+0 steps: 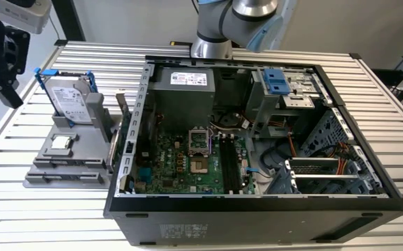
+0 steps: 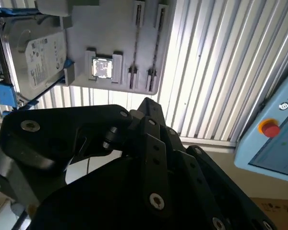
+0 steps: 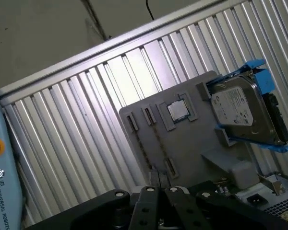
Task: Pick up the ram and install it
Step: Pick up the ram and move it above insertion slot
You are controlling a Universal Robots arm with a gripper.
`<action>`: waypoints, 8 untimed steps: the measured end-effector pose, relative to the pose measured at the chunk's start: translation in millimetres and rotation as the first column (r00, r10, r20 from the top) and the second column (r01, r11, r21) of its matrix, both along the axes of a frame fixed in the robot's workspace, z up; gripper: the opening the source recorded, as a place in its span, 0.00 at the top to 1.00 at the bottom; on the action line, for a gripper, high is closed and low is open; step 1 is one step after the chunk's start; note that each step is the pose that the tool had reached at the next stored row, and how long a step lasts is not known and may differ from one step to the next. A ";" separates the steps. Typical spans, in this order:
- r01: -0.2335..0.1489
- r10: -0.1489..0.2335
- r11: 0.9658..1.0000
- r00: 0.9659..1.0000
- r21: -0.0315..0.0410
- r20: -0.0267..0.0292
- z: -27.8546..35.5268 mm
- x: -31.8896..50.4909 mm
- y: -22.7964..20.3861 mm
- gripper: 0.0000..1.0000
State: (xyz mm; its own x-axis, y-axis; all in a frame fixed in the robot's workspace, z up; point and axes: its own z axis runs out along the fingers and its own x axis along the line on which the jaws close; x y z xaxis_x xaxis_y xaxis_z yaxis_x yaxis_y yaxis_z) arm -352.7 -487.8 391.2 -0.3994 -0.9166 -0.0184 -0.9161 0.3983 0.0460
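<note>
Exterior view: my jaws hang in the air at that view's left edge, above the slatted aluminium worktop (image 1: 13, 136) and touching nothing. I cannot tell how far apart they stand, nor whether anything sits between them. In both wrist views the black links (image 2: 153, 158) behind them cross the near part of the picture.

Below my jaws, on the side toward the computer, the grey holder (image 1: 69, 157) rests on the worktop. A hard drive (image 1: 72, 102) in a blue frame stands upright at one end of it. A small square processor (image 1: 62, 141) lies flat in a pocket at its middle. Two long slots run side by side across its other end.

In the first wrist view, a thin dark strip lies along the slot nearer the processor. I take it for the ram (image 3: 159, 141) standing on its edge, though I cannot be sure. It is well apart from my jaws.

On the far side of the holder from my jaws, the open computer case (image 1: 257, 219) lies on its side, just beside the holder. Its green motherboard (image 1: 180, 162) faces up, with black memory slots (image 1: 233, 162) running along it. My arm (image 1: 230, 21) rises behind the case. In the second wrist view, a pale blue control pendant (image 2: 271, 143) with a red button lies past the worktop's edge.
</note>
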 end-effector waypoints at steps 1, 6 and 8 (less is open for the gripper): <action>-0.016 0.016 1.000 1.000 0.000 0.001 0.0 -0.1 0.0 1.00; -0.089 0.089 0.996 0.996 -0.001 0.020 -0.1 0.0 0.0 1.00; -0.117 0.117 0.993 0.993 -0.002 0.028 -0.2 0.0 0.0 1.00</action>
